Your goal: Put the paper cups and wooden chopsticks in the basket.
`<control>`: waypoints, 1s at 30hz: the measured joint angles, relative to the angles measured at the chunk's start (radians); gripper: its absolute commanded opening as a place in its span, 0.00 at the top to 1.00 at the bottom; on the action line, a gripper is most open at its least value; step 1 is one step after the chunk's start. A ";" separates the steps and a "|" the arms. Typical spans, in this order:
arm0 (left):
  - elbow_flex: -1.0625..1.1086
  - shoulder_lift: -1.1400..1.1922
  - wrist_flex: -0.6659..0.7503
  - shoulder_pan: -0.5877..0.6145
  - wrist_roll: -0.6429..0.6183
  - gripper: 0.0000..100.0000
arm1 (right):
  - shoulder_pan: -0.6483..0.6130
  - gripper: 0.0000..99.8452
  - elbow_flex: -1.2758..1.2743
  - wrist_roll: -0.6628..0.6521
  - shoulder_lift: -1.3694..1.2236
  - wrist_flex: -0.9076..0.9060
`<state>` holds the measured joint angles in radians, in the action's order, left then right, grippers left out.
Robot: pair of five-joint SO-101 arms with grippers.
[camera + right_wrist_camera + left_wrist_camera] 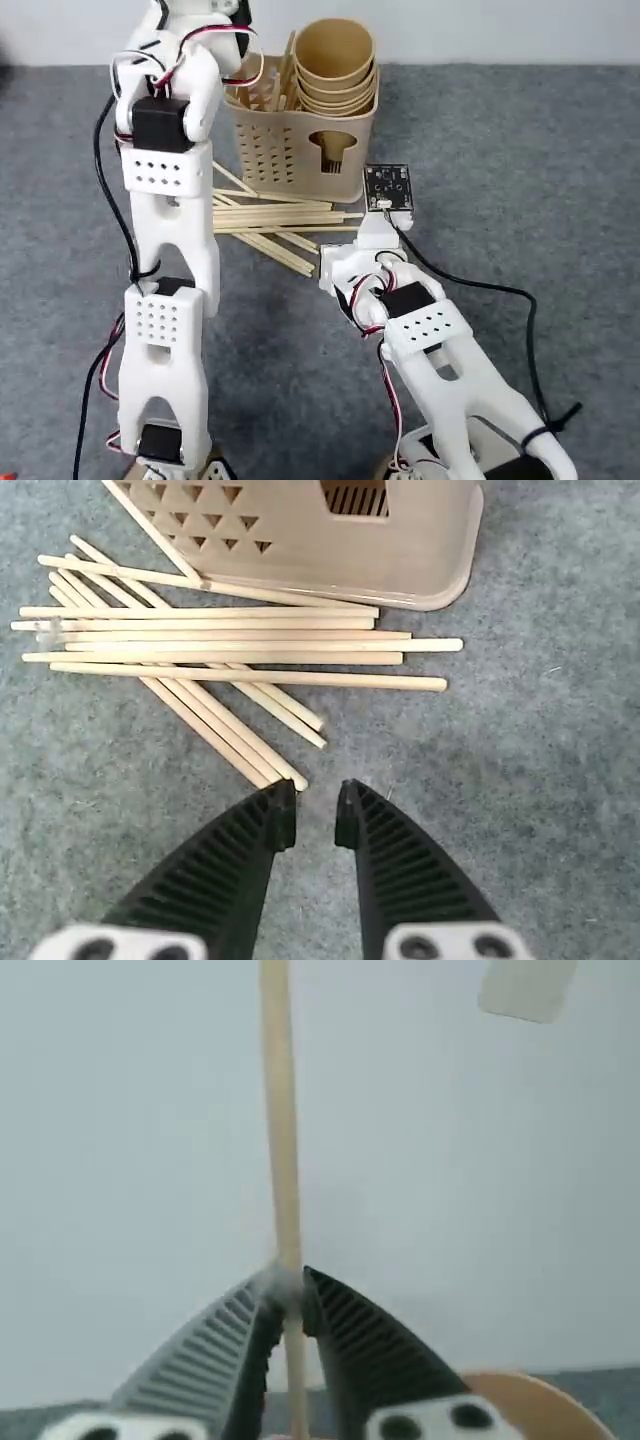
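From the high view, you see the basket (pixel 300 160) at the far side of the grey table (pixel 560 180). The stacked paper cups (pixel 335 60) are already nested in the half nearer your right arm (pixel 430 335), and a few upright chopsticks (pixel 285 85) stand in the other half. The loose chopsticks (pixel 275 215) lie fanned on the table just in front of the basket. Your left arm (pixel 165 200) rises tall beside the basket and covers one end of that pile. Your right arm sits low, its wrist just short of the pile, and a black cable (pixel 500 290) trails away from it.

In the left wrist view, your left gripper (pixel 290 1305) is clamped on a single chopstick (pixel 280 1110) that runs straight up through the jaws against a pale wall (pixel 120 1160). A cup's rim shows just beside one finger.

In the right wrist view, your right gripper (pixel 315 815) hangs over bare table with its jaws a narrow gap apart and nothing between them. The slanting sticks end just ahead of its fingertips; whether they touch, you cannot tell. Most sticks lie side by side, a few cross beneath them, and one slants along the basket's wall.
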<state>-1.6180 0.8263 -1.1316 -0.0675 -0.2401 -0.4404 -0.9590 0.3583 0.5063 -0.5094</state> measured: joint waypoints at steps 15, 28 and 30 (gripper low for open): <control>0.000 0.068 -0.318 0.000 -0.107 0.84 | 0.000 0.91 0.000 0.000 0.000 0.000; 0.000 0.014 -0.258 0.011 -0.163 0.64 | 0.000 0.92 0.086 0.000 0.000 0.000; 0.000 -0.029 -0.250 0.025 -0.173 0.64 | 0.000 0.92 0.152 0.000 -0.002 0.000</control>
<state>-1.6180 0.7971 -1.3817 -0.0430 -0.4135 -0.4404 -0.8071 0.3583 0.5048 -0.5094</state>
